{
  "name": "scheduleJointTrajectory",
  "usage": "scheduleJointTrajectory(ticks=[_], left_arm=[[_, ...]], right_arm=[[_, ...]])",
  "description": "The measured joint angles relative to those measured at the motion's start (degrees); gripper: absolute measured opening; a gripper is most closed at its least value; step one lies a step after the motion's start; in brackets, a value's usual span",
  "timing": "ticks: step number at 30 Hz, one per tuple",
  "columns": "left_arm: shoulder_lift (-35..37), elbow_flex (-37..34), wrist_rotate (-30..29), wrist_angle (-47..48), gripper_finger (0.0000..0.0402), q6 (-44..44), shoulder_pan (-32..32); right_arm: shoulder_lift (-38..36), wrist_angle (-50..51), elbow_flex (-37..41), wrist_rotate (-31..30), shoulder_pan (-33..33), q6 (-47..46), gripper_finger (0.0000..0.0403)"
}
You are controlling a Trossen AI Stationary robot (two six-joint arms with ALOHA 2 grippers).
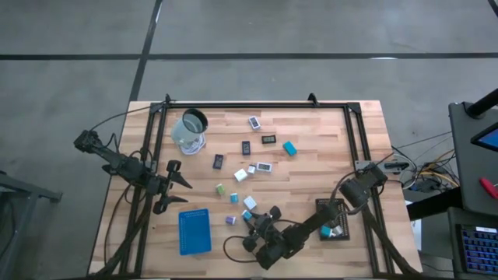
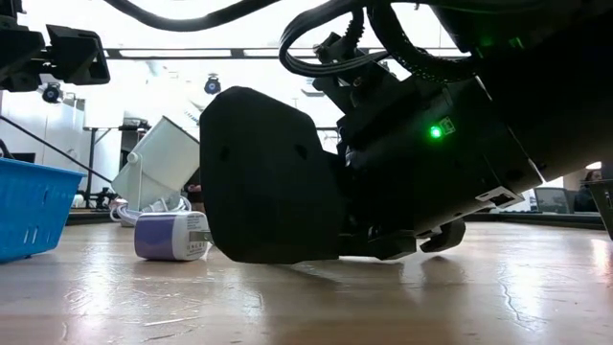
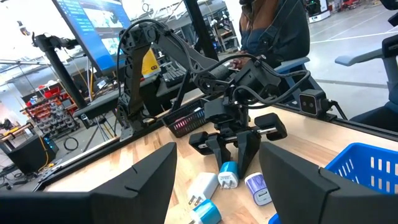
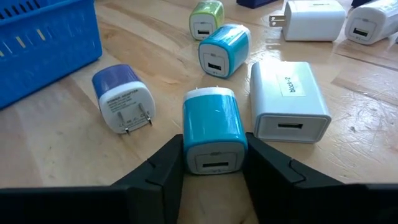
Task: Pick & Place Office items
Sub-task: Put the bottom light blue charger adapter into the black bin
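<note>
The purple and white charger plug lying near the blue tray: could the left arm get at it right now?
Probably yes. The left gripper hangs open beside the blue plastic tray, and bare wood lies between it and the purple and white charger plug. The right gripper, closed on a teal charger block, crowds that spot.

The right gripper (image 4: pixel 213 165) sits low at the table surface, its arm stretched along the near edge of the table, and its two dark fingers (image 4: pixel 163 163) press against either side of a teal charger block (image 4: pixel 212 127) between them. The left gripper (image 1: pixel 178 189) hangs above the table's left side, well apart from the right one, its fingers (image 3: pixel 134 186) spread wide with nothing between them.
</note>
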State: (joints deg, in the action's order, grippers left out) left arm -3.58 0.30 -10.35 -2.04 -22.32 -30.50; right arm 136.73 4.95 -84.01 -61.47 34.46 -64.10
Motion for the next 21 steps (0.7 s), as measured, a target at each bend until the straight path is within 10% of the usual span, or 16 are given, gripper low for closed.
scheduleJointTrajectory(ticks=[21], left_arm=[[-0.01,0.01,0.0,0.0,0.0234,0.01,-0.01]], right_arm=[[-1.09,1.19,0.02,0.5,2.18,-1.99,0.0137]])
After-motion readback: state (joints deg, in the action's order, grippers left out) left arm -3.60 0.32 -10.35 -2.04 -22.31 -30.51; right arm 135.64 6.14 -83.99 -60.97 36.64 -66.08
